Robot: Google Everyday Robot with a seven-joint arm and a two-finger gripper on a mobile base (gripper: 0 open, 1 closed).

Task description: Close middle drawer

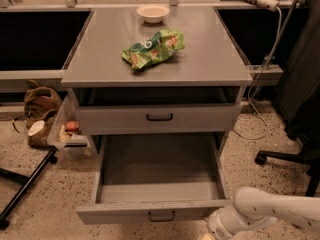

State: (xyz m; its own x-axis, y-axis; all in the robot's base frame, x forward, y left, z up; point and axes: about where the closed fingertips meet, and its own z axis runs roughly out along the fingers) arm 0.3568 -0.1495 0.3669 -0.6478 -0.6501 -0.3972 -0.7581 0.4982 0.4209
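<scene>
The middle drawer point(160, 184) of the grey cabinet is pulled far out and is empty inside. Its front with a small dark bar handle point(161, 215) faces me low in the view. Above it is the taller-fronted top drawer point(200, 118) with a like handle, a little way out under the tabletop. The lowest drawer is hidden beneath the open one. My white arm point(280, 209) comes in from the lower right. Its gripper point(212, 230) is at the bottom edge, just beside the right end of the middle drawer's front.
A green snack bag point(152, 48) and a small white bowl point(153, 13) lie on the cabinet top point(100, 59). A brown bag point(41, 104) and a clear bin point(67, 131) sit on the floor at left. A black chair base point(285, 159) and cables are at right.
</scene>
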